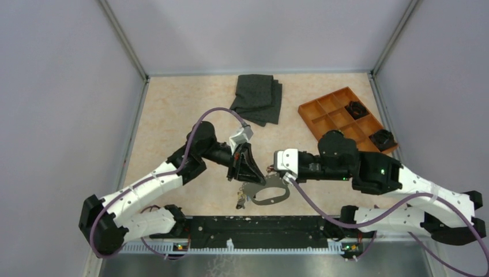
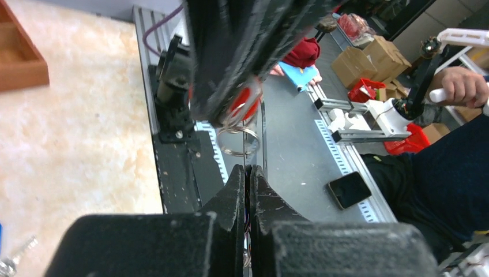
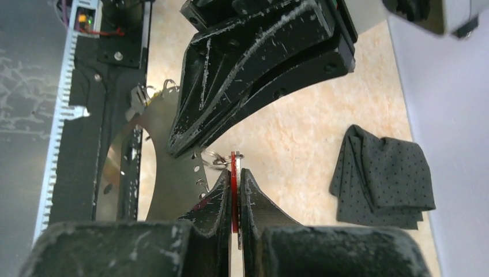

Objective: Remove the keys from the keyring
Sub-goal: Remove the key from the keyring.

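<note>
Lower centre of the top view: the keyring [image 1: 270, 194], with loose keys [image 1: 239, 200] at its left end. Just above, the right gripper [image 3: 234, 175] pinches a red key [image 3: 233, 158] — the left gripper [image 2: 249, 173] is closed, tips together. Beyond — cloth [image 1: 258, 98], tray [image 1: 323, 120].

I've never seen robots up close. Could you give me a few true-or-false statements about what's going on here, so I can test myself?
1. The right gripper is pinching a red-headed key. True.
2. The dark cloth lies inside the orange tray. False: it lies on the table, to the left of the tray.
3. The left gripper is closed. True.
4. Every compartment of the orange tray is empty. False: two compartments hold black clumps.
</note>
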`<action>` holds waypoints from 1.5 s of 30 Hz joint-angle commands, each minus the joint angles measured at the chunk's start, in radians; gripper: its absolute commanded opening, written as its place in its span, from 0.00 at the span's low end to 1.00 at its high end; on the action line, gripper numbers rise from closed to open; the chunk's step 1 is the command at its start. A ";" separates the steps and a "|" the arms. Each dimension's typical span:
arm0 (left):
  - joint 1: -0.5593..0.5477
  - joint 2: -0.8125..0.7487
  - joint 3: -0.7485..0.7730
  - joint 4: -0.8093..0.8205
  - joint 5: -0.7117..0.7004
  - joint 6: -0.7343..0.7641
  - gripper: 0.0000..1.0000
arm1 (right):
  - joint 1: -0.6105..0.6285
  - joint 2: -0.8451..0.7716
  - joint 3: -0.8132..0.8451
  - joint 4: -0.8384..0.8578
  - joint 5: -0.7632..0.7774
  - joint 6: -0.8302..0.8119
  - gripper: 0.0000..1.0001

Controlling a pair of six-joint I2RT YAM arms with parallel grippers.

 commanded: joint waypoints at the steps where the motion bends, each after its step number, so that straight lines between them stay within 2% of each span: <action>1: 0.034 -0.006 0.044 -0.208 -0.024 0.084 0.00 | 0.057 0.030 0.083 -0.050 0.103 -0.034 0.00; 8: 0.048 0.028 0.094 -0.354 -0.001 0.156 0.00 | 0.110 0.066 0.073 -0.062 0.191 -0.071 0.00; 18: 0.079 0.050 0.134 -0.488 -0.043 0.237 0.00 | 0.172 0.108 0.083 -0.073 0.275 -0.099 0.00; 33: 0.081 0.107 0.141 -0.545 0.034 0.293 0.00 | 0.253 0.158 0.048 -0.023 0.438 -0.176 0.00; 37: 0.079 0.111 0.134 -0.543 0.056 0.300 0.00 | 0.259 0.138 0.027 0.038 0.419 -0.193 0.00; 45: 0.079 0.104 0.146 -0.584 0.012 0.324 0.00 | 0.270 0.153 0.038 0.010 0.376 -0.172 0.00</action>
